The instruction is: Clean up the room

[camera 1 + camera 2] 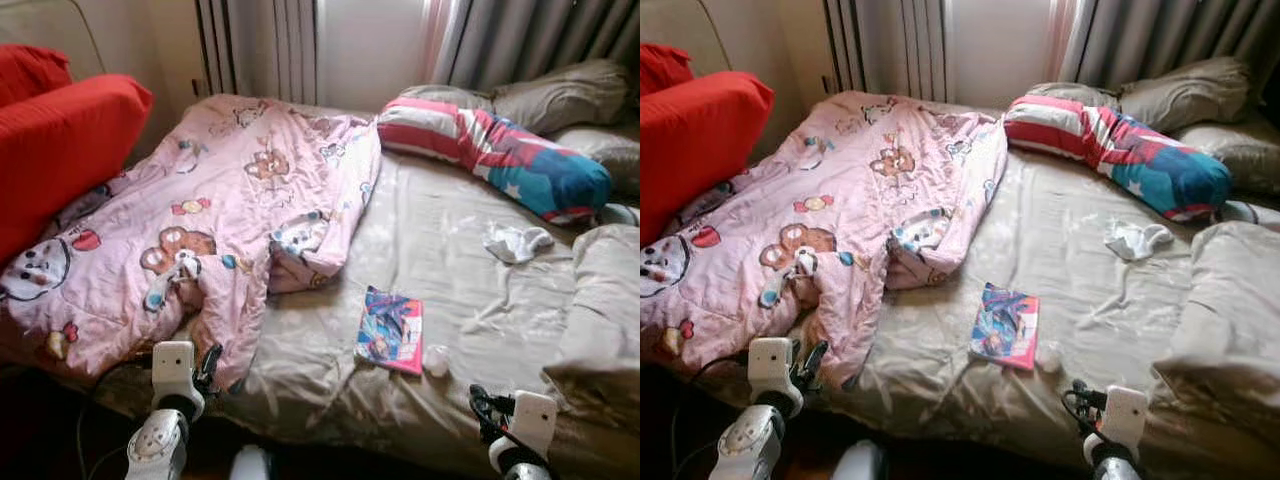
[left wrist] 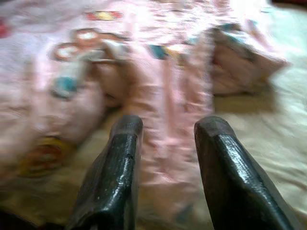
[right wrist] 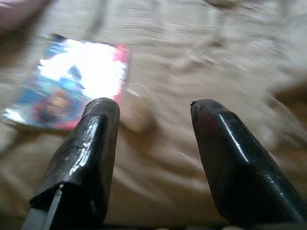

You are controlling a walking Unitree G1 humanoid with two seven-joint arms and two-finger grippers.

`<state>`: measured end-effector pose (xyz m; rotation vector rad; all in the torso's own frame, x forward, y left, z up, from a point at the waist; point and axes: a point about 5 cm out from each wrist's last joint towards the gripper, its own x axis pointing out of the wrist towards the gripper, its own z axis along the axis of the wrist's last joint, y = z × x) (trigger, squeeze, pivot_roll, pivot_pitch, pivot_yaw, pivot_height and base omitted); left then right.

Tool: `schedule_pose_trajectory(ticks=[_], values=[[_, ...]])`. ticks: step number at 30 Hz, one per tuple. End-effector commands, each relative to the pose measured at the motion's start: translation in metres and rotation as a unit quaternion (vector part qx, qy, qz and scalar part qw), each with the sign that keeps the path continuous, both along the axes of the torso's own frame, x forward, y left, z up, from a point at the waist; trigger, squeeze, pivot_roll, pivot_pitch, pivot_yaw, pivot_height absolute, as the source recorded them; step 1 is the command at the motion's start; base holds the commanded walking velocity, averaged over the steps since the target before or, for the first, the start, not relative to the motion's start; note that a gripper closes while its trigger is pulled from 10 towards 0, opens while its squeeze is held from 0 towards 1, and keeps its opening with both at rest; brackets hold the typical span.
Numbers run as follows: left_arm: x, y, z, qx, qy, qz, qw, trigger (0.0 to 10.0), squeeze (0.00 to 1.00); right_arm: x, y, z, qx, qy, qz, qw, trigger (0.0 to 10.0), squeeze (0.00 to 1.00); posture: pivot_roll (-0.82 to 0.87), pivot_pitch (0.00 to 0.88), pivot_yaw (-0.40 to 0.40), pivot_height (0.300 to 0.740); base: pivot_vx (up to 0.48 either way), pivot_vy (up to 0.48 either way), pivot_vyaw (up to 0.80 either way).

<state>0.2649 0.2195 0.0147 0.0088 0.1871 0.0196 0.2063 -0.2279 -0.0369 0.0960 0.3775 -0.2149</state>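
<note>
**A:** Looking over a bed (image 1: 450,250) in wrinkled beige sheeting, satiny and creased all over. Landmark: the glossy book (image 1: 390,329), flat near the bed's front edge. Left of the book, a soft pink quilt (image 1: 200,230) with bear prints, bunched and folded back, its lower corner drooping over the front edge. Behind the book toward the headboard end, a long striped bolster (image 1: 500,150) in red, white and teal, plus grey pillows (image 1: 560,95). Right of the book and farther back, a crumpled white sock (image 1: 515,241).

**B:** Just beside the book's right corner, a small pale round thing (image 1: 436,360), too blurry to identify. Open sheet all around the book. Far left of it, a red cushion (image 1: 60,140) pressed against the quilt's edge.

**A:** Left hand (image 2: 165,143) spread wide, empty, aimed at the quilt's hanging fold. Right hand (image 3: 153,134) also spread wide, empty, over bare sheet right of the book, low by the front edge.
</note>
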Motion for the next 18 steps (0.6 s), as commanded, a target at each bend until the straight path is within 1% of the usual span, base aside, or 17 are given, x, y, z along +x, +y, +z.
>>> schedule_pose_trajectory(ticks=[1,5,11,13,15,18], values=[[0.000,0.003,0.001,0.002,-0.002,0.001,1.000,10.0,0.00,0.002,0.000,0.001,0.007,-0.001,-0.002,1.000,10.0,0.00,0.01,0.000,-0.026,0.648,0.371,0.000,0.00],[0.000,0.002,0.000,0.003,0.002,-0.005,1.000,10.0,0.00,0.007,-0.004,0.004,0.009,-0.008,-0.018,1.000,10.0,0.00,0.00,0.000,-0.015,0.648,0.381,0.000,0.00],[0.002,0.001,0.002,0.003,0.001,-0.008,1.000,10.0,0.00,0.012,-0.005,0.007,0.010,-0.015,-0.027,0.999,10.0,0.00,0.00,0.000,-0.012,0.648,0.384,0.000,0.00],[0.004,0.000,0.002,0.002,0.001,-0.011,1.000,10.0,0.00,0.012,-0.007,0.007,0.008,-0.010,-0.044,0.999,10.0,0.00,0.00,0.005,-0.012,0.648,0.381,0.000,0.00],[0.004,-0.001,0.002,0.002,0.002,-0.014,1.000,10.0,0.00,0.010,-0.010,0.005,0.008,-0.003,-0.060,0.998,10.0,0.00,0.00,0.011,-0.011,0.648,0.285,0.000,0.00],[0.003,-0.002,0.001,0.001,0.003,-0.016,1.000,10.0,0.00,0.008,-0.014,0.004,0.012,0.002,-0.078,0.997,10.0,0.00,0.01,0.019,-0.010,0.648,0.000,0.000,0.00]])
